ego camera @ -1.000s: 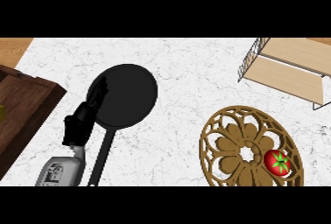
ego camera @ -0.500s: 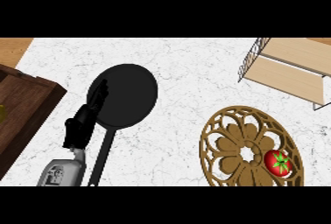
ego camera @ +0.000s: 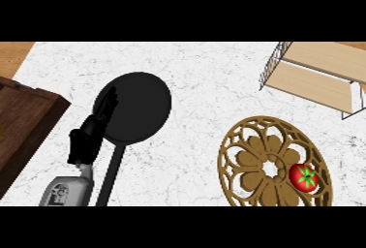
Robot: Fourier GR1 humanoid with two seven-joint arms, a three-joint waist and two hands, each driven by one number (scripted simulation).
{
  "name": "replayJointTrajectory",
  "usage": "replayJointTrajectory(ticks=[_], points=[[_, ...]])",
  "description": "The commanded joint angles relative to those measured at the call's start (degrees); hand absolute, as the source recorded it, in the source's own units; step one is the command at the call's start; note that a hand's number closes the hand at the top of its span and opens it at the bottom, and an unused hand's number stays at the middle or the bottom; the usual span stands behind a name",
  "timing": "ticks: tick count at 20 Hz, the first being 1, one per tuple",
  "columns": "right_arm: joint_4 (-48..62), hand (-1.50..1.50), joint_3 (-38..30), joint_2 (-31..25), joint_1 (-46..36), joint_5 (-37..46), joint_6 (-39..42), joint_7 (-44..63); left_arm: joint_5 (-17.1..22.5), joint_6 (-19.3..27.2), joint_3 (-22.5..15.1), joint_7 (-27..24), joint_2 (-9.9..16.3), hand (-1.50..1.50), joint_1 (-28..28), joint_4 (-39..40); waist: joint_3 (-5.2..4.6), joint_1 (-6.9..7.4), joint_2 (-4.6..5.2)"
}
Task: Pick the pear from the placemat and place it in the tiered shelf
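At the lower left edge of the head view, a grey forearm (ego camera: pixel 66 190) comes up from below and ends in the black left hand (ego camera: pixel 91 131). The hand hovers over the white marbled worktop (ego camera: pixel 200 77), with its fingers (ego camera: pixel 109 104) stretched straight up the view and overlapping the left rim of a round black pan (ego camera: pixel 139 106); black against black, it cannot be told whether they touch it. The hand holds nothing and is fully opened out. The pan's thin dark handle (ego camera: pixel 111 174) runs down from its rim to the lower edge, just right of the forearm.

At the lower right lies the placemat (ego camera: pixel 268 164), a round brown openwork piece with a flower pattern cut through it. On its right side, near the rim, sits a small red fruit (ego camera: pixel 304 177) with a green star-shaped top; it looks more like a tomato than a pear. It lies well apart from the left hand. The right hand does not show.

To the left, a dark wooden box-like piece (ego camera: pixel 25 121) fills the edge of the view, beside the forearm. Farther off, at the upper right, stands the tiered shelf (ego camera: pixel 322 72), with pale wooden boards in a thin wire frame. It is well apart from the placemat. A strip of light wood (ego camera: pixel 14 51) shows at the upper left corner, beyond the worktop.
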Motion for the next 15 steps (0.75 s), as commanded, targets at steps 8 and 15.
replayJointTrajectory(ticks=[8, 15], points=[[-25.81, -1.5, -14.93, -4.22, 16.44, -12.84, 29.26, 13.3, 0.01, 0.67, 0.97, -0.1, 0.29, 0.0, 1.33, -0.38, 0.04, -2.42, -0.54], [-39.73, -1.5, -32.22, -3.47, 27.77, -30.0, 42.99, 11.91, 1.82, -1.02, 2.06, -0.68, 1.34, 0.0, 3.2, -1.63, 0.09, -2.76, -0.75]])
